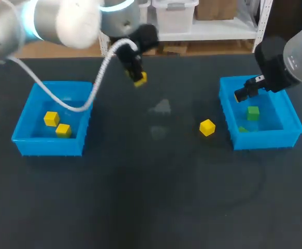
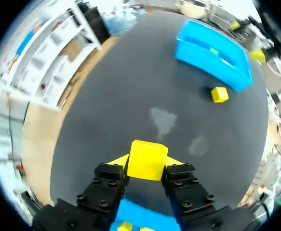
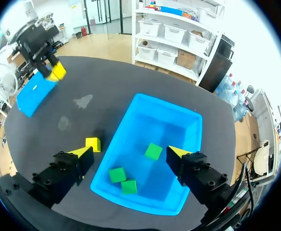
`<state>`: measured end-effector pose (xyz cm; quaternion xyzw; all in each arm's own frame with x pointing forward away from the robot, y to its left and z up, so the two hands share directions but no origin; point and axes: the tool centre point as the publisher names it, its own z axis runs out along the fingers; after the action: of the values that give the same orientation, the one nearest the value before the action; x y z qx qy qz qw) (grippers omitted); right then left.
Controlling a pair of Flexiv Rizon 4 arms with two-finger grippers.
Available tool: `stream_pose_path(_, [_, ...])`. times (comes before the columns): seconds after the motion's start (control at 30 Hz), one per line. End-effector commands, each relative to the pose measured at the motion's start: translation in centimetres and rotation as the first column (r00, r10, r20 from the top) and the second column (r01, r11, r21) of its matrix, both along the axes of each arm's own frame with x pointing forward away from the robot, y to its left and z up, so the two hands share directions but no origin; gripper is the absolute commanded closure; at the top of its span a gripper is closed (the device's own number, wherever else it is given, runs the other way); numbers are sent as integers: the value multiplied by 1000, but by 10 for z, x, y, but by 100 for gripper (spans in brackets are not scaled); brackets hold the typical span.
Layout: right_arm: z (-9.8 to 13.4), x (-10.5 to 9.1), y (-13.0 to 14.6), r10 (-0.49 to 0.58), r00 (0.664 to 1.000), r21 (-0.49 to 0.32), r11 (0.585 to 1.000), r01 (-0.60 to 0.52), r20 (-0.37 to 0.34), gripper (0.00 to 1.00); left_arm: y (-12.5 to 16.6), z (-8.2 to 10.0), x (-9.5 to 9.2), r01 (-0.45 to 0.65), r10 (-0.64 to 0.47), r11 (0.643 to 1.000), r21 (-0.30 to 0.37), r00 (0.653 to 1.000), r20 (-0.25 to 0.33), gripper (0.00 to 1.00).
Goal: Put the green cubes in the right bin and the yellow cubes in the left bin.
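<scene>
The left gripper (image 2: 147, 166) pinches a yellow cube (image 2: 146, 158) between both yellow tips and holds it above the dark table (image 1: 151, 197), toward its far edge and between the two bins. The right gripper (image 3: 129, 154) stands spread wide over the right bin (image 3: 188, 120), which holds three green cubes (image 3: 153, 151), two of them close together. A second yellow cube (image 1: 207, 127) lies on the table just beside that bin, on the side facing the left bin (image 1: 52, 85), which holds two yellow cubes (image 1: 51, 119) near each other.
</scene>
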<state>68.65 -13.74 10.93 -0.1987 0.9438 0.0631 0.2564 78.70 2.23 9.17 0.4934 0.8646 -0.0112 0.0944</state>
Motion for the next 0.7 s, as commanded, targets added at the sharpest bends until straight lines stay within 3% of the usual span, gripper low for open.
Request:
stream_pose_path(0.03, [-1, -3, 0, -5, 1000, -1, 1000, 5, 10, 0, 74, 27, -27, -91, 93, 995, -43, 995, 46, 100])
stream_pose_path(0.3, [-1, -3, 0, -5, 1000, -1, 1000, 5, 10, 0, 161, 22, -59, -258, 258, 966, -10, 965, 39, 100])
stream_pose_path(0.5, [-1, -3, 0, -5, 1000, -1, 1000, 5, 10, 0, 200, 8, -90, -333, 333, 943, 17, 943, 3, 100])
stream_pose_path(0.6, [-1, -3, 0, -5, 1000, -1, 1000, 5, 10, 0, 210, 2, -102, -334, 335, 942, 20, 941, -43, 100])
stream_pose_path(0.63, [-1, -3, 0, -5, 1000, -1, 1000, 5, 10, 0, 212, 1, -105, -331, 332, 943, 30, 942, -40, 79])
stream_pose_path(0.67, [-1, -3, 0, -5, 1000, -1, 1000, 5, 10, 0, 215, 0, -107, -335, 337, 941, 32, 941, -38, 0])
stream_pose_path(0.7, [-1, -3, 0, -5, 1000, -1, 1000, 5, 10, 0, 217, -1, -107, -340, 341, 940, 33, 939, -37, 0])
